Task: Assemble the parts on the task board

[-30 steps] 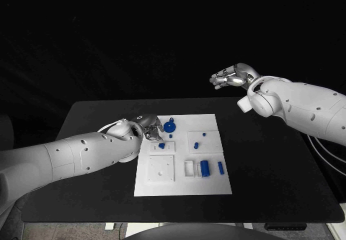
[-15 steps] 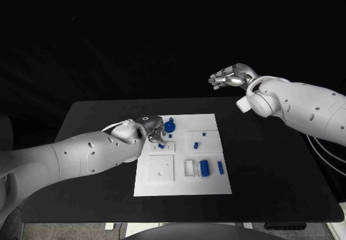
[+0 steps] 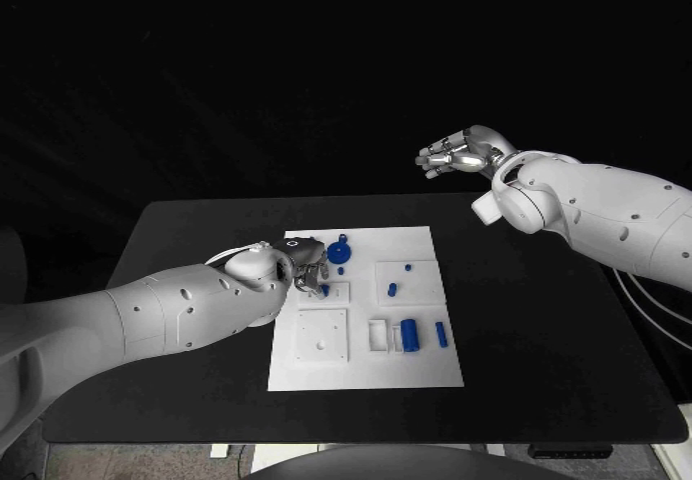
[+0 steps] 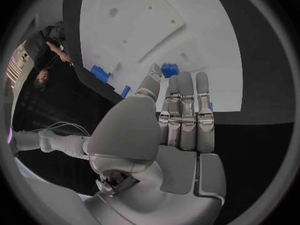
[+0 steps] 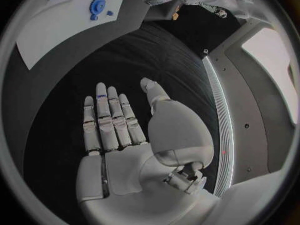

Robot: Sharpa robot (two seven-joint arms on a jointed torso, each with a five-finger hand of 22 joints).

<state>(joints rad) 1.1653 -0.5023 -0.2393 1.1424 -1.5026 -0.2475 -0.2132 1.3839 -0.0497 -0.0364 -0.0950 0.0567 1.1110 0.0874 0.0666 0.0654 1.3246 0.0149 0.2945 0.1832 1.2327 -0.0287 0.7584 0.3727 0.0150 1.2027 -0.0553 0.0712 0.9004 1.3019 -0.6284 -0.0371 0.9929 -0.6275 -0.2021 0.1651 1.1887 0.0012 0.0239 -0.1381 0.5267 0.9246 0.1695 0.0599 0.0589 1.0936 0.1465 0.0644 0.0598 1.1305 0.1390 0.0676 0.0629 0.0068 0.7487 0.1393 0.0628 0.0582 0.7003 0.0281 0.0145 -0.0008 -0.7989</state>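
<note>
My left hand [image 3: 306, 268] hangs low over the far-left part of the white rectangular task board [image 3: 368, 370], and the thing I care about, a small blue block part [image 4: 169, 69], lies just past its fingertips [image 4: 185, 82] in the left wrist view, sitting on a small raised rectangular plate on the board. In that view the fingers are straight and side by side, thumb alongside, holding nothing. So the block lies ahead of the fingers along the line they point, not under the palm; I judge the next move is a short reach forward and down, then a pinch. I cannot tell the block's long axis from here; it looks stubby. Just beyond my left hand in the head view stands a blue round disc part [image 3: 339, 252], and it could be knocked if I overshoot. A blue cylinder part [image 3: 410, 335] lies with its long axis running toward and away from me on the near-right part of the board, beside a thinner blue peg [image 3: 441, 336]. My right hand [image 3: 462, 154] is raised well off beyond the black bench [image 3: 577, 350], fingers extended and empty in its wrist view, so the left is plainly nearer.
</note>
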